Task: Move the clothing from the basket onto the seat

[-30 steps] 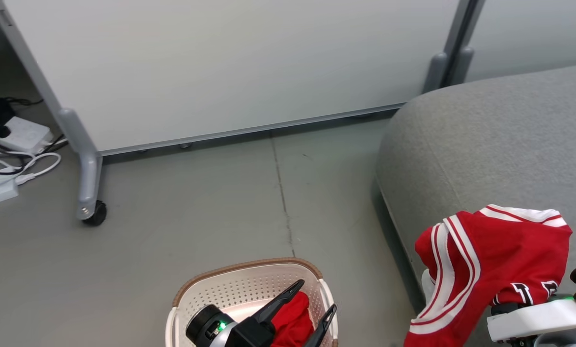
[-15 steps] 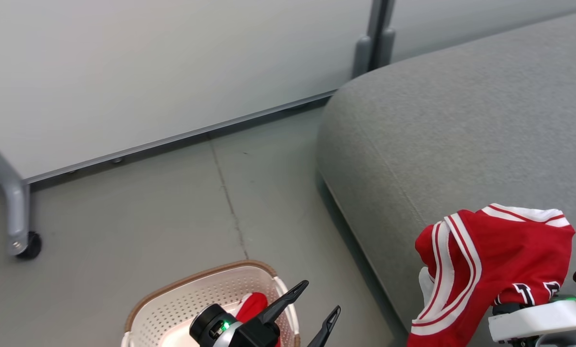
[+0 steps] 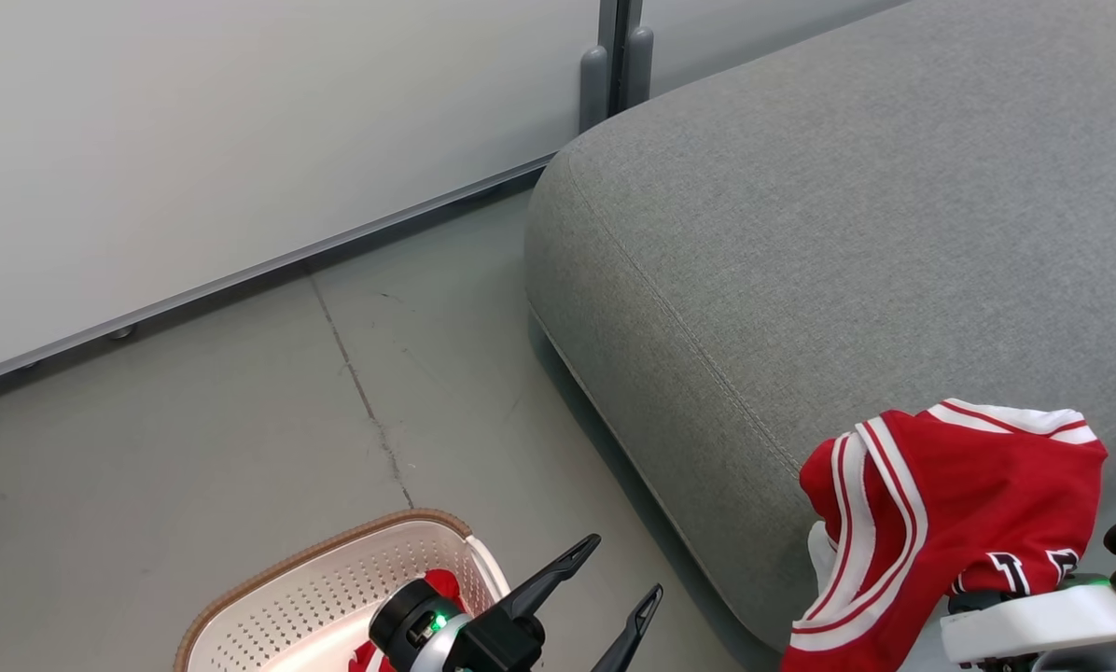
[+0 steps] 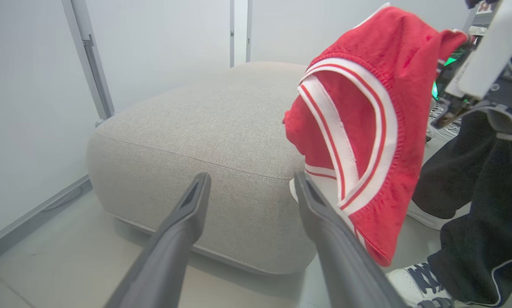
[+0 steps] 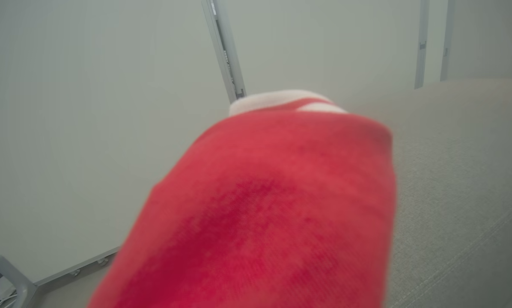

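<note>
A bright red piece of clothing [image 3: 950,495] with white stripe trim hangs over my right gripper, which is shut on it; the fingers are hidden under the cloth, and only the white wrist [image 3: 1034,623] shows. It hangs above the near edge of the grey seat [image 3: 801,233]. The left wrist view shows this clothing [image 4: 367,111] off the floor beside the seat [image 4: 204,124]. Red cloth [image 5: 273,214] covers the middle of the right wrist view. My left gripper [image 3: 625,565] is open and empty, to the right of the cream basket [image 3: 315,553], which holds more red clothing [image 3: 443,583].
A pale partition panel [image 3: 241,140] and its grey post [image 3: 614,65] stand behind the seat. Bare grey floor [image 3: 287,411] lies between basket and seat. A person's dark trouser legs [image 4: 465,179] and white shoe [image 4: 418,284] stand close by my right arm.
The head camera has swung right, so the basket and the partition slid left and more of the seat shows. Both grippers keep their places in view, the right one still holding the clothing.
</note>
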Available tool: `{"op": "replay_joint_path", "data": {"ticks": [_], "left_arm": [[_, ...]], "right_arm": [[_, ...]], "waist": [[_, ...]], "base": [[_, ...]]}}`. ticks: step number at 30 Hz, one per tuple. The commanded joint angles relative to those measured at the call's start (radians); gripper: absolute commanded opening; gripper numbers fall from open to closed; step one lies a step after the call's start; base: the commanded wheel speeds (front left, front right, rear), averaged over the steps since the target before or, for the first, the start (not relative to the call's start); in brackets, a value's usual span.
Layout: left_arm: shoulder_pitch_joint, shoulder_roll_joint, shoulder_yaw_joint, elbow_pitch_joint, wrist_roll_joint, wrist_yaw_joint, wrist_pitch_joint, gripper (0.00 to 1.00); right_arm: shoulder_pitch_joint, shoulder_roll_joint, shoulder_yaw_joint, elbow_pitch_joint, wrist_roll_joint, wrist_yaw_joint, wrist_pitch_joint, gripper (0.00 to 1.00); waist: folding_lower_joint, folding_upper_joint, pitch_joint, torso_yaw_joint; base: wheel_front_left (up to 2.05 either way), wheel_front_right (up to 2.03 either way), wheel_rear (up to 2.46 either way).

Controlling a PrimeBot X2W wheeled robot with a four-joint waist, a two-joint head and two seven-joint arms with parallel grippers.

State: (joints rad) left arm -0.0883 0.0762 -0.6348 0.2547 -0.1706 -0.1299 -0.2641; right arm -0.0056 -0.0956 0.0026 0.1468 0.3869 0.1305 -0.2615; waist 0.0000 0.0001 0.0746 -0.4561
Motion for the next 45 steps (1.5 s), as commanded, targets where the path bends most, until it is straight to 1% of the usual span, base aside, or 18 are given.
{"op": "replay_joint_path", "data": {"ticks": [1, 9, 12, 13, 17, 18, 23, 26, 29, 33, 35, 41, 45], "left_arm": [[-0.014, 0.003, -0.001, -0.002, -0.003, -0.001, 0.0, 1.0], [-0.022, 0.011, -0.011, 0.001, -0.003, -0.001, 0.0, 1.0], [-0.029, 0.012, -0.015, -0.002, 0.002, -0.001, 0.0, 1.0], [-0.032, 0.02, -0.022, -0.002, 0.009, -0.001, 0.0, 1.0], [-0.059, 0.046, -0.036, -0.001, 0.016, -0.001, 0.0, 1.0], [-0.059, 0.046, -0.036, -0.001, 0.016, -0.001, 0.0, 1.0], [-0.11, 0.102, -0.054, -0.001, 0.027, -0.001, 0.0, 1.0], [-0.145, 0.134, -0.064, -0.01, 0.033, -0.001, 0.0, 1.0], [-0.177, 0.17, -0.066, -0.021, 0.04, -0.001, 0.0, 1.0], [-0.21, 0.208, -0.056, -0.034, 0.047, -0.001, 0.0, 1.0], [-0.221, 0.226, -0.052, -0.04, 0.048, -0.001, 0.0, 1.0], [-0.253, 0.258, -0.049, -0.052, 0.057, -0.001, 0.0, 1.0], [-0.269, 0.268, -0.056, -0.065, 0.061, -0.001, 0.0, 1.0]], "right_arm": [[0.001, -0.001, -0.007, -0.003, 0.002, 0.001, -0.006, 0.0], [-0.021, -0.002, -0.024, -0.027, -0.003, 0.001, -0.006, 0.0], [-0.054, -0.014, -0.068, -0.032, -0.024, 0.001, -0.006, 0.0], [-0.089, -0.029, -0.092, -0.034, -0.035, 0.001, -0.006, 0.0], [-0.194, -0.083, -0.123, -0.026, -0.032, 0.001, -0.006, 0.0], [-0.194, -0.083, -0.123, -0.026, -0.032, 0.001, -0.006, 0.0], [-0.365, -0.139, -0.172, -0.037, 0.011, 0.001, -0.006, 0.0], [-0.471, -0.182, -0.189, -0.007, 0.016, 0.001, -0.006, 0.0], [-0.573, -0.23, -0.19, 0.056, 0.014, 0.001, -0.006, 0.0], [-0.719, -0.276, -0.197, 0.217, 0.066, 0.001, -0.006, 0.0], [-0.784, -0.307, -0.19, 0.301, 0.067, 0.001, -0.006, 0.0], [-0.956, -0.358, -0.144, 0.545, 0.096, 0.0, -0.006, 0.0], [-1.042, -0.374, -0.116, 0.67, 0.084, 0.0, -0.006, 0.0]], "waist": [[0.0, -0.0001, 0.003, -0.002], [0.0, -0.0001, 0.015, 0.016], [0.0, -0.0001, 0.03, 0.026], [0.0, -0.0001, 0.048, 0.034], [0.0, -0.0001, 0.104, 0.049], [0.0, -0.0001, 0.104, 0.049], [0.0, -0.0001, 0.206, 0.067], [0.0, -0.0001, 0.27, 0.075], [0.0, -0.0001, 0.334, 0.082], [0.0, -0.0001, 0.403, 0.087], [0.0, -0.0001, 0.433, 0.091], [0.0, -0.0001, 0.504, 0.114], [0.0, -0.0001, 0.547, 0.135]], "base": [[0.0, 0.0, 0.0], [0.0, 0.0, 0.0], [0.0, 0.0, 0.0], [0.0, 0.0, 0.0], [0.0, 0.0, 0.0], [0.0, 0.0, 0.0], [0.0, 0.0, 0.0], [0.0, 0.0, 0.0], [0.0, 0.0, 0.0], [0.0, 0.0, 0.0], [0.0, 0.0, 0.0], [0.0, 0.0, 0.0], [0.0, 0.0, 0.0]]}}
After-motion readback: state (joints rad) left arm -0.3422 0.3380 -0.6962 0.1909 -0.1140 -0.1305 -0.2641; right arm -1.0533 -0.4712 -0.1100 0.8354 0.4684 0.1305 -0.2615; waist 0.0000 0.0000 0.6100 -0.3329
